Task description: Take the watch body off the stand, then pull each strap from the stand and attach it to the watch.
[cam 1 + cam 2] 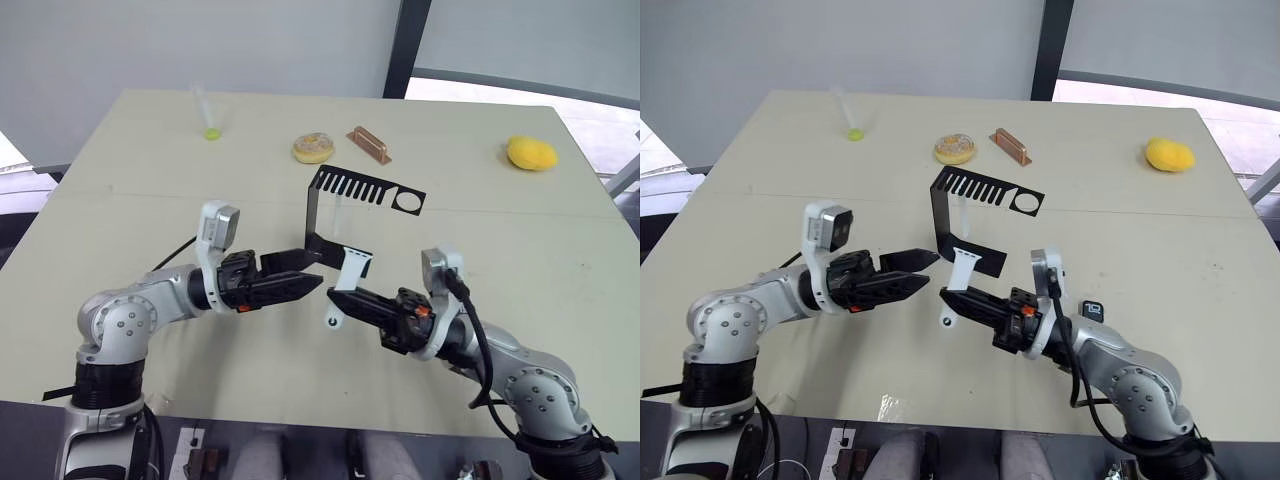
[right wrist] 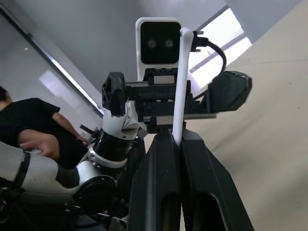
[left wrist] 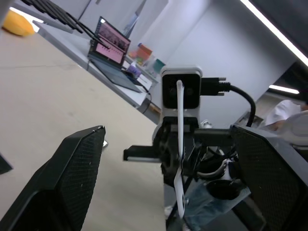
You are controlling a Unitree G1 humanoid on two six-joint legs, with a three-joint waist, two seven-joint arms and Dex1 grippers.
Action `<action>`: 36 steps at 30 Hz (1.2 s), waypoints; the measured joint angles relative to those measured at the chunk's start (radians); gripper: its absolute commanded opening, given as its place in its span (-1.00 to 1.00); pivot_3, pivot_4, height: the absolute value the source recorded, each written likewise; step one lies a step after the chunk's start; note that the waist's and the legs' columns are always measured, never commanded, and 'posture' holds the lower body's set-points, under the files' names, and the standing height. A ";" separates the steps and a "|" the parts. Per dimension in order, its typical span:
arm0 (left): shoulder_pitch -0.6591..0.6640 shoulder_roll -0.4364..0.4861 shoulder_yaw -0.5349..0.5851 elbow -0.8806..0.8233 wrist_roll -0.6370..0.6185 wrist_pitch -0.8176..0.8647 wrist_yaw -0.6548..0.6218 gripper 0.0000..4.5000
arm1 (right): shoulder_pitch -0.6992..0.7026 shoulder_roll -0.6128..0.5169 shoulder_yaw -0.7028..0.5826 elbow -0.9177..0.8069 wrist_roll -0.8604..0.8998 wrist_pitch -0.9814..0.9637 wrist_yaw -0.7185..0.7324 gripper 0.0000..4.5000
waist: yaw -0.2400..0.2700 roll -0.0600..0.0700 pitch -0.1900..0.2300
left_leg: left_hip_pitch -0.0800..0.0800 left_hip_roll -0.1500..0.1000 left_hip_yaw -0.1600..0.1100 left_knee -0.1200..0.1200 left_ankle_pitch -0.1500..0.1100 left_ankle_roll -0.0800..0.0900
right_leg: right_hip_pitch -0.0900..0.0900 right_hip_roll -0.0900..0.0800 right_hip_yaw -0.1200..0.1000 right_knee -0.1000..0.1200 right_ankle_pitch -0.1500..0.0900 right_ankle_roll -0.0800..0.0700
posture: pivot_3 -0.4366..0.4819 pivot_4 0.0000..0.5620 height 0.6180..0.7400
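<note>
1. The counter [image 1: 120,190] carried everything; far beyond both grippers lay a yellow lump [image 1: 531,153], a round pastry-like thing [image 1: 313,148], a copper-coloured bar [image 1: 369,143] and a small green dot under a clear tube [image 1: 211,133].
2. The stand [image 1: 318,215] stood just beyond the tips of both grippers, its slotted top plate reaching away over the right arm's side and its flat foot nearly under the left gripper's tips.
3. The left gripper [image 1: 312,277] hung above the counter with its jaws parted wide and nothing between them, pointing across toward the right gripper.
4. The right gripper [image 1: 343,297] was closed on a white strap [image 1: 345,283], pinched near its middle.
5. The strap's long axis ran crosswise to the right gripper's fingers: one end rose toward the stand's foot, the other hung down toward the counter. It lay directly in front of the open left gripper, the nearer free one.
6. Whether a watch body was attached to the strap's upper end I could not tell; that judgement decides whether the left gripper should close on it next.
</note>
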 measured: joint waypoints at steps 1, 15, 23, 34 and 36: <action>-0.001 -0.013 0.000 0.003 -0.026 0.018 0.017 0.97 | 0.000 0.008 0.002 0.002 0.008 0.007 -0.002 -1.00 | -0.001 0.000 0.000 | 0.000 0.000 0.000 0.000 0.000 0.000 | 0.000 0.000 0.000 0.000 0.000 0.000 | -0.05 -0.47 1.00; -0.009 -0.038 -0.001 0.033 -0.145 0.086 0.109 0.21 | -0.002 0.019 -0.006 0.002 0.069 0.044 -0.013 -1.00 | -0.001 0.000 0.000 | 0.000 0.000 0.000 0.000 0.000 -0.001 | 0.000 0.000 0.000 -0.001 0.000 0.000 | -0.05 -0.47 1.00; -0.008 -0.071 -0.009 0.033 -0.145 0.083 0.128 0.21 | -0.002 0.019 -0.002 0.002 0.066 0.044 -0.023 -1.00 | -0.001 0.000 0.000 | 0.000 0.000 0.000 0.000 0.000 -0.001 | 0.000 0.001 0.000 -0.001 0.000 0.000 | -0.05 -0.47 1.00; -0.002 -0.074 -0.009 0.033 -0.144 0.082 0.130 -0.40 | -0.002 0.019 -0.001 0.002 0.057 0.044 -0.024 -1.00 | -0.001 0.000 0.000 | 0.000 0.000 0.000 -0.001 0.000 -0.001 | 0.000 0.000 0.000 -0.001 0.000 0.000 | -0.05 -0.47 1.00; 0.003 -0.074 -0.010 0.033 -0.144 0.083 0.130 -0.77 | -0.002 0.020 -0.001 0.002 0.057 0.044 -0.025 -1.00 | -0.001 0.000 0.000 | 0.000 0.000 0.000 -0.001 0.000 -0.001 | 0.000 0.000 0.000 -0.001 0.000 0.000 | -0.05 -0.47 1.00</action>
